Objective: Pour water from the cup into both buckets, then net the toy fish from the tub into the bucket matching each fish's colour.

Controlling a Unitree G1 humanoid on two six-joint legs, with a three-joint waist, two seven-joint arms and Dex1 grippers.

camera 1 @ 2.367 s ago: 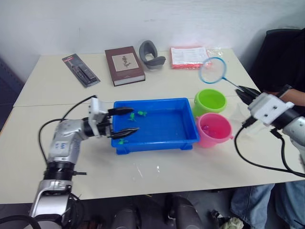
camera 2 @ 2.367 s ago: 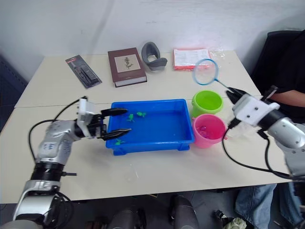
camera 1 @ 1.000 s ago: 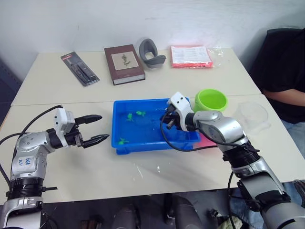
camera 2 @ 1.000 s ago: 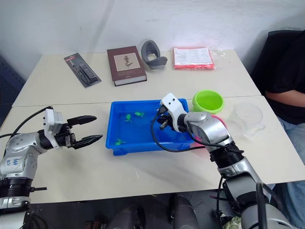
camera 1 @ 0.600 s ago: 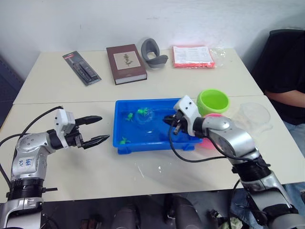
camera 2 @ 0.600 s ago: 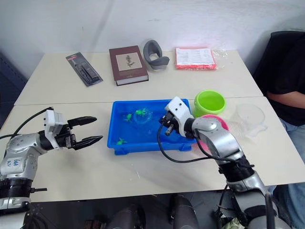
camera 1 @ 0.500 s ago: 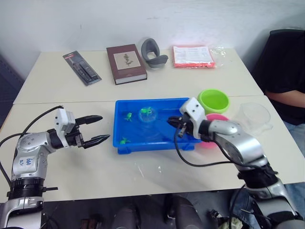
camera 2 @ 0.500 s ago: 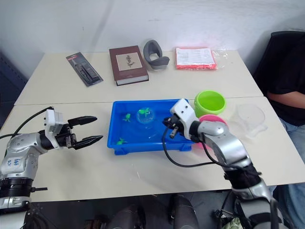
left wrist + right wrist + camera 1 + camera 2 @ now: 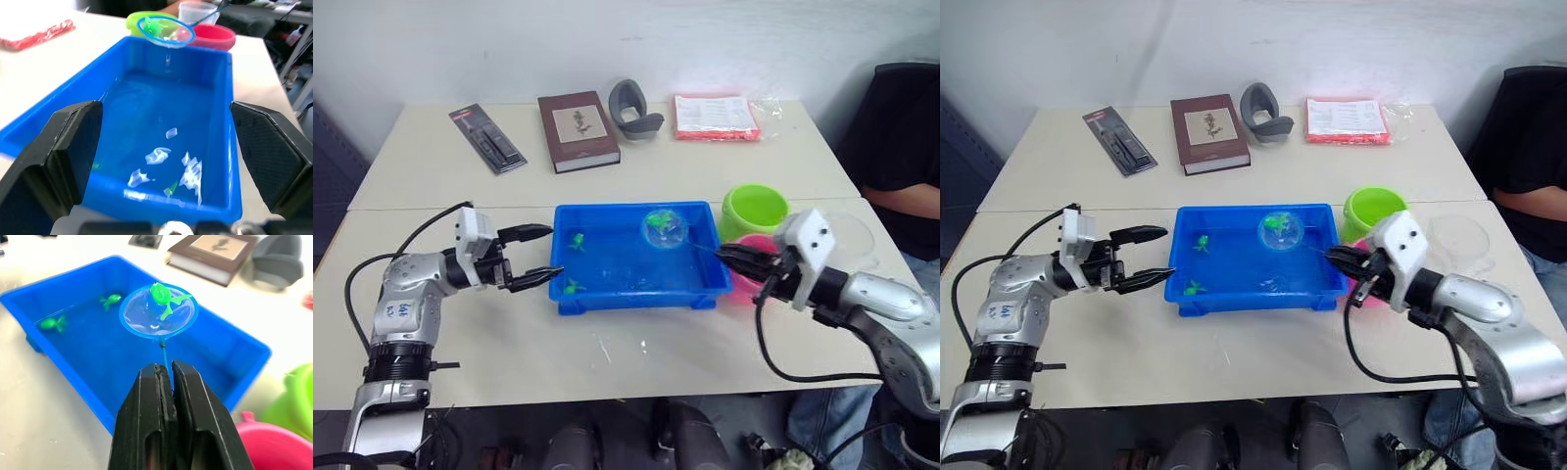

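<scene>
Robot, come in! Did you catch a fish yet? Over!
Right gripper shut on small round light-blue hoop net, one green toy fish inside, over blue plastic tub. Left gripper open beside tub. Nothing blocking.

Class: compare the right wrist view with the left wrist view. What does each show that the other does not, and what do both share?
Right wrist view alone: the right end effector shut on the net's stick, two green fish lying in the water, a brown book and a grey object beyond the tub.

Left wrist view alone: the left end effector open at the tub's near end, and the clear cup.

Both: the blue tub, the net raised over it holding a green fish, the green bucket and the pink bucket.
</scene>
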